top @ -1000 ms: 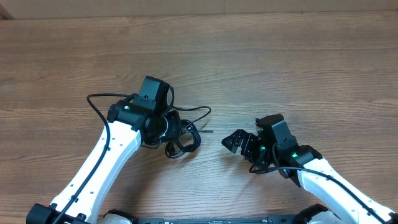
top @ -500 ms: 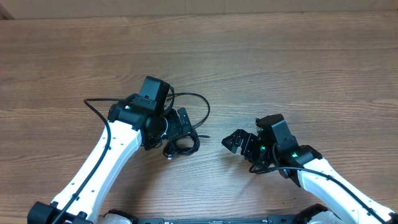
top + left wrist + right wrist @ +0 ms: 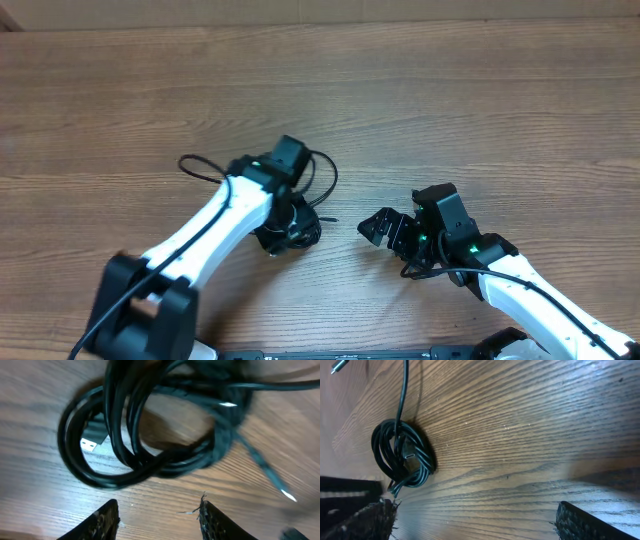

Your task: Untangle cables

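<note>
The cables (image 3: 303, 232) are a dark coiled bundle on the wooden table, with a thin loop (image 3: 328, 175) arching behind it. In the left wrist view the coil (image 3: 150, 435) fills the upper frame, with a silver USB plug (image 3: 90, 445) inside it and a thin cord ending in a silver tip (image 3: 286, 494). My left gripper (image 3: 160, 520) is open and empty, just short of the coil. My right gripper (image 3: 383, 228) is open and empty to the right of the bundle. In its wrist view (image 3: 475, 522) the coil (image 3: 402, 455) lies ahead at the left.
The left arm's own black cable (image 3: 200, 165) loops out to the left of its wrist. The wooden table (image 3: 480, 110) is bare at the back and right. A thin cord (image 3: 405, 385) runs away from the coil.
My left arm has swung and its wrist has shifted right over the bundle. The cable loop behind the bundle is about where it was. The right arm has not moved.
</note>
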Motion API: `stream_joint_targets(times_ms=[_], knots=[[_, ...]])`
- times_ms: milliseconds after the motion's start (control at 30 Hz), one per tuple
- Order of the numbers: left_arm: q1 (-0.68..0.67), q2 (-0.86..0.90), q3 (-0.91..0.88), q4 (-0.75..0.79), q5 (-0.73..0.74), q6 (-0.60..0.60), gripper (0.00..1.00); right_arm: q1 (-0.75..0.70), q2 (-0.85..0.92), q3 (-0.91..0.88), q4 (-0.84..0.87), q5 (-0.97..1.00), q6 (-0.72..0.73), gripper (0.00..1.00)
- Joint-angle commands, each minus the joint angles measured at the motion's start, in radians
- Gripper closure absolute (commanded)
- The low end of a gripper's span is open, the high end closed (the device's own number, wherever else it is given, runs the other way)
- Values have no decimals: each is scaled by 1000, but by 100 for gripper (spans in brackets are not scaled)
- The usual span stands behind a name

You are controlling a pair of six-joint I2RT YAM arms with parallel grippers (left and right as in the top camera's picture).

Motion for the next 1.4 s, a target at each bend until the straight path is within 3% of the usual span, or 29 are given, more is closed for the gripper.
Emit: stream_joint_targets(times_ms=[0,100,167,267,300,433,633,767,800,833,867,900,933,1267,1367], knots=[[-19,87,-9,-2,-27,-163,47,-1,5,5,-8,11,4,0],[-18,136,-9,6,-30,-228,47,-1,5,5,-15,14,5,0],[-18,164,-9,36,-42,-241,55,-1,5,5,-16,21,4,0],[-19,174,-9,61,-113,-238,95,-1,5,5,-16,27,4,0],[-19,173,-9,61,-143,-237,96,-1,5,5,-16,27,4,0],[-19,173,-4,61,-266,-129,96,-1,5,5,-16,27,4,0],[-19,161,63,45,-376,343,96,-1,6,5,-24,53,4,0],[-17,126,126,-14,-440,361,93,-1,19,5,-24,60,4,0],[-17,116,136,-15,-436,360,85,-1,23,5,-27,60,4,0],[-17,101,150,-15,-416,361,48,-1,29,5,-30,60,4,0],[-17,92,157,-14,-399,358,25,-1,35,5,-31,60,4,0],[-17,85,161,-14,-384,342,12,-1,42,5,-31,60,4,0],[-17,81,163,-14,-378,322,9,-1,47,5,-31,60,4,0],[-17,85,124,8,-406,136,46,-1,84,5,-31,60,4,0],[-17,85,99,26,-415,85,48,-1,87,5,-34,60,4,0]])
